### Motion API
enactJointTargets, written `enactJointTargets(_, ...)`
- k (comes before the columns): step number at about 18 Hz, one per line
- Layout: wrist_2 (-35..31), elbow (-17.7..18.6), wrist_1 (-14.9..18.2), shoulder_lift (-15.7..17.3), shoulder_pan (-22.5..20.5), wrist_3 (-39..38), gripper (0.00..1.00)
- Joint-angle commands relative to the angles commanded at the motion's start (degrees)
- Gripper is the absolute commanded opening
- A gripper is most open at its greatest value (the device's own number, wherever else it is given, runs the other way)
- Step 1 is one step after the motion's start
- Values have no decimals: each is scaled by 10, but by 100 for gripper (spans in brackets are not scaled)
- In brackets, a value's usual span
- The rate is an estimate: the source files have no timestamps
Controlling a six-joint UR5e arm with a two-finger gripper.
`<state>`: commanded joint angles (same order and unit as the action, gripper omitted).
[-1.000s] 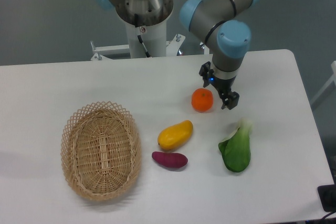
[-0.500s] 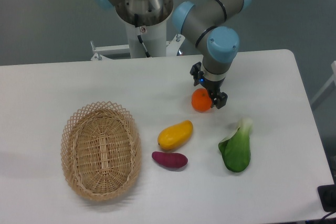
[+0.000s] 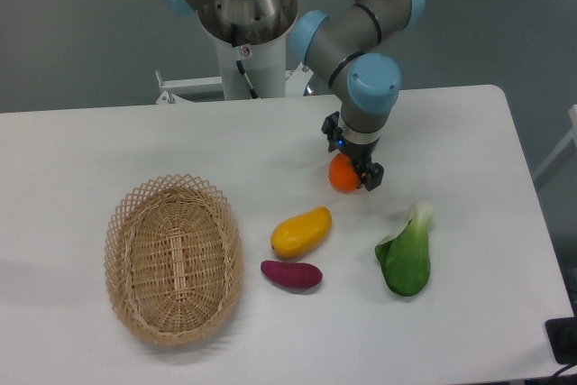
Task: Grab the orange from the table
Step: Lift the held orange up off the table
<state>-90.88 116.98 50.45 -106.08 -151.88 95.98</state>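
Gripper [image 3: 352,161] low over the orange [image 3: 341,175], fingers either side, grip not confirmable, orange on the white table [image 3: 469,132], mango [image 3: 301,232] and purple sweet potato [image 3: 291,274] near, bok choy [image 3: 405,259] right, wicker basket [image 3: 173,259] left, empty

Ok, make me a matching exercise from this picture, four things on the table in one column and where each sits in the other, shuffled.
Things:
1. orange
2. basket
3. purple sweet potato
4. bok choy

Places:
A. left part of the table
B. right of the mango
C. under the gripper
D. just in front of the mango

Pairs: 1-C, 2-A, 3-D, 4-B
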Motion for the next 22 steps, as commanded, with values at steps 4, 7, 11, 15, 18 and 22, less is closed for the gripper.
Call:
enactJointTargets(4, -1, -4, 0, 1, 0, -1, 70)
enactJointTargets(7, -1, -13, 1, 6, 0, -9, 56)
enactJointTargets(11, -4, -33, 3, 17, 0, -5, 48)
enactJointTargets(15, -4, -66, 14, 23, -1, -10, 48)
enactJointTargets(18, -4, -95, 30, 24, -5, -10, 49)
enactJointTargets(22, -4, -162, 100, 23, -19, -9, 49)
